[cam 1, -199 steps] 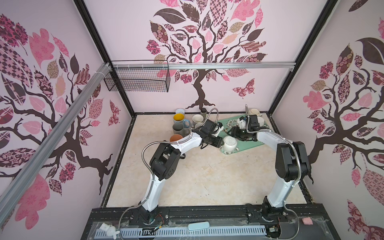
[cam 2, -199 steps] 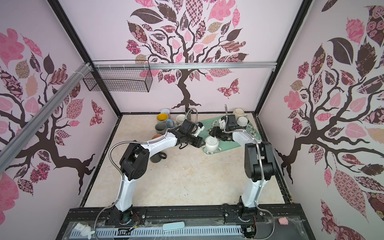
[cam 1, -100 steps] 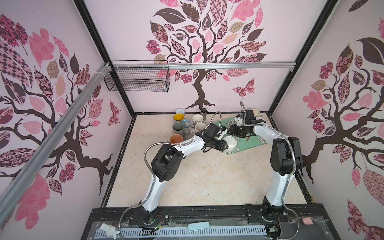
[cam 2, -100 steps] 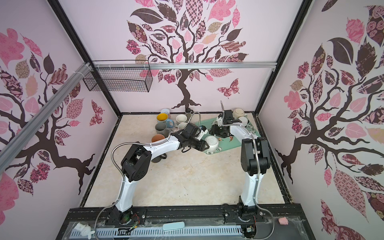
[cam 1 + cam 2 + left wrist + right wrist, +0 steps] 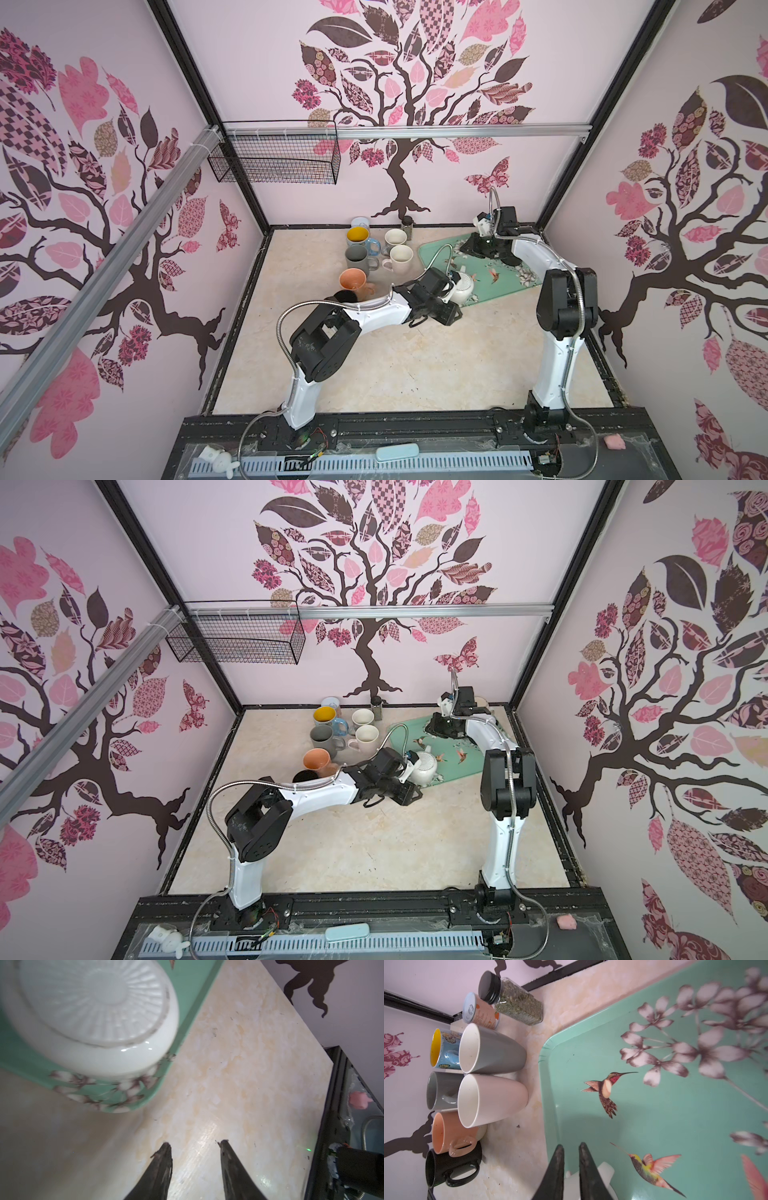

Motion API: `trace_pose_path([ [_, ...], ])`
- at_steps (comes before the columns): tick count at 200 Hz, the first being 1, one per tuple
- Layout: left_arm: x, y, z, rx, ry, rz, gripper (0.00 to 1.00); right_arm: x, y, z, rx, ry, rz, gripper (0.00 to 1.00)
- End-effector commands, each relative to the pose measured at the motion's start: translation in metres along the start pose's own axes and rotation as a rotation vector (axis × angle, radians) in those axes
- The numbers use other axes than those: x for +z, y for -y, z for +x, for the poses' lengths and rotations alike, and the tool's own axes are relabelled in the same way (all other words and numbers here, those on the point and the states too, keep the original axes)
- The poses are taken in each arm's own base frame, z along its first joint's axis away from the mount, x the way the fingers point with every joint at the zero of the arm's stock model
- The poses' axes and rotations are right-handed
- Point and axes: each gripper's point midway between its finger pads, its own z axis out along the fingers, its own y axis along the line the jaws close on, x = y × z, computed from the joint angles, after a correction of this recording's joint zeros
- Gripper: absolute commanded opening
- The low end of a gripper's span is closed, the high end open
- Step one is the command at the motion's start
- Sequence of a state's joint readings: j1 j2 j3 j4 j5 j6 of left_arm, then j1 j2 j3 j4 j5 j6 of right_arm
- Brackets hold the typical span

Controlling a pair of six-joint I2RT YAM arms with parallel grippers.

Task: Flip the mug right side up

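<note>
On the near corner of the teal bird-and-flower tray (image 5: 436, 252): one glossy white ceramic mug (image 5: 462, 286), base up. Near it, left gripper (image 5: 194, 1145) over beige marbled tabletop (image 5: 374, 357), jaws apart, empty. Over the tray, right gripper (image 5: 570, 1147), jaws nearly together, empty. Left of tray: six upright mugs (image 5: 356, 254), one orange-printed tin can (image 5: 479, 1009), one black-lidded glass herb jar (image 5: 517, 1003). Versus a second ago: mug unmoved, left gripper swung off it nearward, right gripper drawn back toward far wall.

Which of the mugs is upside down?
The white mug on the green tray: its ribbed base faces up, while the clustered mugs beside the tray stand mouth up.
</note>
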State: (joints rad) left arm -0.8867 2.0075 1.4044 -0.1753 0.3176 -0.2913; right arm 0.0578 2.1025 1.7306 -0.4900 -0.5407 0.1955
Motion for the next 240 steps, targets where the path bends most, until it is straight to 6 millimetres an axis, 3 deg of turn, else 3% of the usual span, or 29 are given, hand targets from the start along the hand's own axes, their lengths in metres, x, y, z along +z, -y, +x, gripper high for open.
trace_pose_path([
  [1, 0.014, 0.017, -0.018, -0.016, 0.044, 0.068, 0.41, 0.024, -0.003, 0.015, 0.0, -0.094, -0.083, 0.17],
  [42, 0.025, 0.014, -0.022, -0.05, 0.038, 0.09, 0.42, 0.029, 0.004, 0.038, 0.016, -0.156, -0.074, 0.17],
  [130, 0.012, -0.045, -0.052, -0.167, 0.084, 0.065, 0.42, 0.004, 0.034, 0.065, 0.041, -0.195, 0.094, 0.18],
  [240, 0.013, -0.072, -0.088, -0.18, 0.126, 0.04, 0.42, -0.028, 0.007, 0.078, 0.055, -0.092, 0.055, 0.18],
])
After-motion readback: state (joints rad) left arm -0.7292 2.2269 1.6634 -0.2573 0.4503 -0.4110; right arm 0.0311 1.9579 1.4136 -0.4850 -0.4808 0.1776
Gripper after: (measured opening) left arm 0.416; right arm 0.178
